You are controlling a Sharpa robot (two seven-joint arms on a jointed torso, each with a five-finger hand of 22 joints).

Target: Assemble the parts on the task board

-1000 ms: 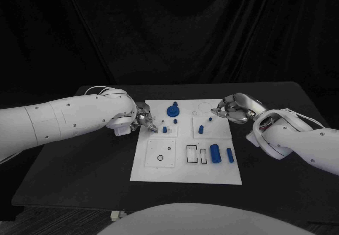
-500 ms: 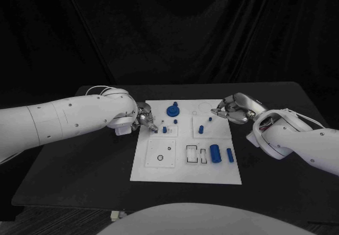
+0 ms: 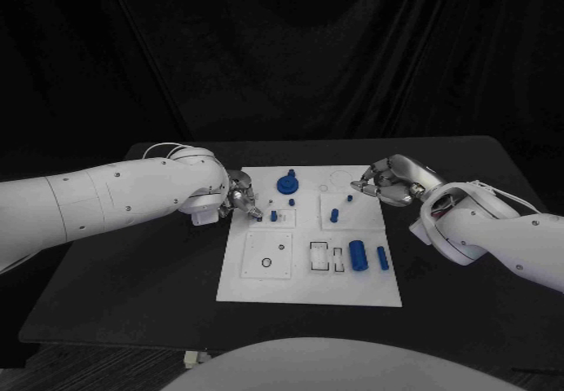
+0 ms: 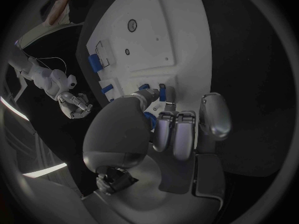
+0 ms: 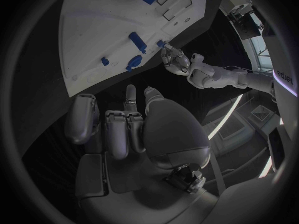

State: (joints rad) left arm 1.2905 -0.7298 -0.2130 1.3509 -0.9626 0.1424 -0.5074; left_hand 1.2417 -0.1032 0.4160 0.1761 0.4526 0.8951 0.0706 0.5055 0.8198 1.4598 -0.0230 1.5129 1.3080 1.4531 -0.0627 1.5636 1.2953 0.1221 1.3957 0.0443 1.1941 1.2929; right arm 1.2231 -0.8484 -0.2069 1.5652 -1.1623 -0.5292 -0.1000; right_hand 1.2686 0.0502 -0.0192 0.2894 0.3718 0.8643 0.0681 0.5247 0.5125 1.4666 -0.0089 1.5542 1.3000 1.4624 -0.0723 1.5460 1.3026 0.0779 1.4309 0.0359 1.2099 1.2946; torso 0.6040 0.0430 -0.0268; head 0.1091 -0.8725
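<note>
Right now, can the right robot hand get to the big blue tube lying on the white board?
Probably yes. The right robot hand hovers at the board's far right edge holding nothing, and the big blue tube lies in the open nearer the robot with nothing above it.

robot lab, black table (image 3: 141, 277), black curtain backdrop (image 3: 282, 73), white task board (image 3: 265, 285)
</note>
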